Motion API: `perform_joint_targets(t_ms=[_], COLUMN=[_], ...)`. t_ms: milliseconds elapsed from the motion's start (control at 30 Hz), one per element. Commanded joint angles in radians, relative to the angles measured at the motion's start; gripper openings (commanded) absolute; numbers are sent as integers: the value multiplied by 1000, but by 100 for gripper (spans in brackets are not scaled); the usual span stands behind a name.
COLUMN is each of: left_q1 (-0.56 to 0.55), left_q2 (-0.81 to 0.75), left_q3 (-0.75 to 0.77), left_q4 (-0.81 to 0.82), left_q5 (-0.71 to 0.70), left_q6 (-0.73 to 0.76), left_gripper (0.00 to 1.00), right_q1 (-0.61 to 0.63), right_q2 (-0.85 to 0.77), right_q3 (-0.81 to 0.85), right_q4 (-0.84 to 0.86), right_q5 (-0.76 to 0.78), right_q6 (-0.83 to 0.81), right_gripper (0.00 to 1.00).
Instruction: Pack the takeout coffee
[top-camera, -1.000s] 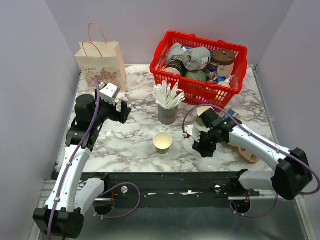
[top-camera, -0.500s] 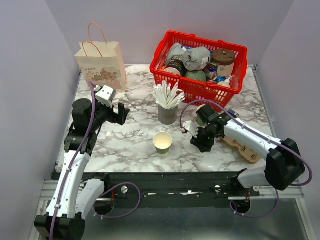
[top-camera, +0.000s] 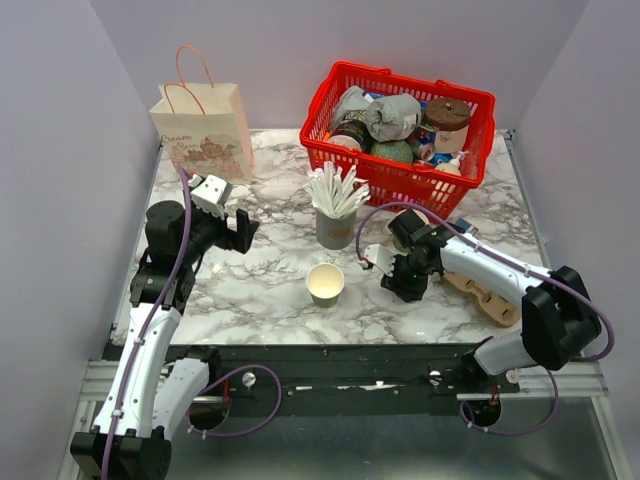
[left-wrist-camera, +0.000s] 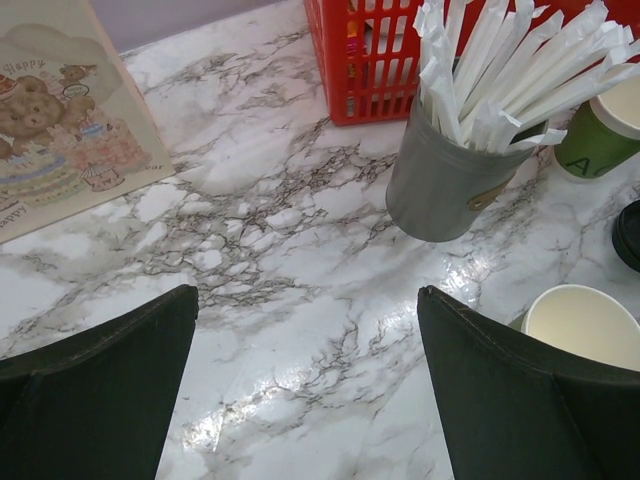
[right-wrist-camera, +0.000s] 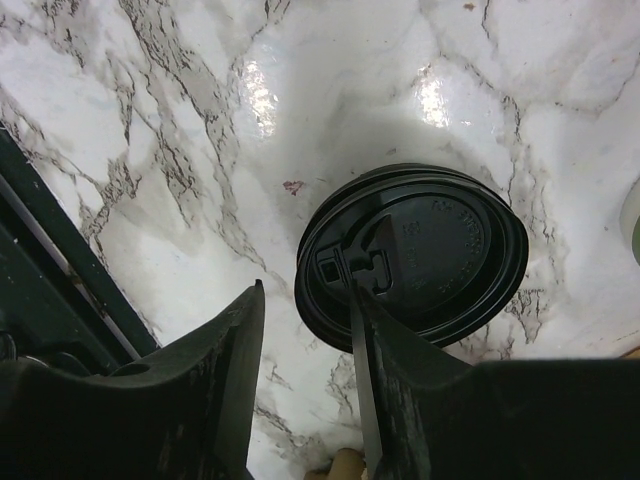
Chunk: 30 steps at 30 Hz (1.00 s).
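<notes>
Right gripper (right-wrist-camera: 305, 300) slid left over the coffee's black lid (right-wrist-camera: 430, 250), flat on the marble (right-wrist-camera: 150, 100) just right of the lidless cup (top-camera: 325, 285); my jaws half-closed astride its rim to pinch it, nothing clamped yet.

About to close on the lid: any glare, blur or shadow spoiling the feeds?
Right wrist: black lid sharp, two glare spots on the marble beyond it, own fingers dark and soft. Left wrist: sheen on the marble low in frame, straw cup crisp. Top view: evenly lit, lid hidden under the right gripper.
</notes>
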Motion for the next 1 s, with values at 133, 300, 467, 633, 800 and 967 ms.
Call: perform_joint_targets(t_ms=[133,300,467,633,800,967], left_q1=[12,15,19,22,27,28], left_q2=[-17,-14,-10,-13,-17,-22], left_q3=[-22,-28,-27,-33,-44,-47], left_q4=[30,42,50,55,56,58], left_q5=[23,21,20,21,20,20], left_q6=[-20,-22,-30,-28,-28,-28], left_gripper=[99,99,99,99,99,99], right_q1=[-4,-4,-2,-2,-2,2], right_q2=[12,20,35,37,46,64], right_q3=[12,9,7,10,15,32], right_q4=[21,20,31,38,37,29], right_q5=[35,35,38,50,57,52], right_q6=[-37,-40,-35,-38,-41,-31], right_gripper=[47,47,47,46,41,39])
